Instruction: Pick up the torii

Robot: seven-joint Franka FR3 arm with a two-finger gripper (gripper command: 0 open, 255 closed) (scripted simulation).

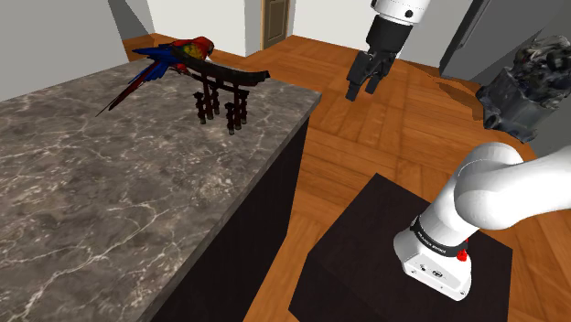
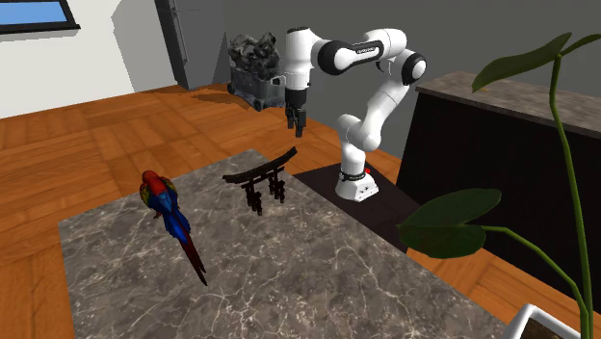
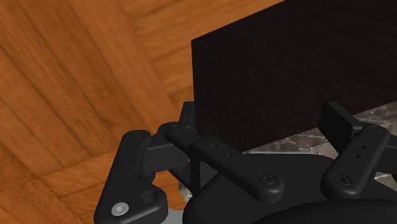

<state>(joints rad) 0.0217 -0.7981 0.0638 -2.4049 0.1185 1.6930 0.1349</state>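
The gripper (image 1: 360, 94), fingers apart, hangs off the counter (image 1: 110, 201), away from the torii (image 1: 229, 77).

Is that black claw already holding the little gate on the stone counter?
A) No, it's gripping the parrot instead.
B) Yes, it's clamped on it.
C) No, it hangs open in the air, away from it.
C: the claw hangs open in the air past the counter's edge, well apart from the torii, which stands on the counter near the parrot.
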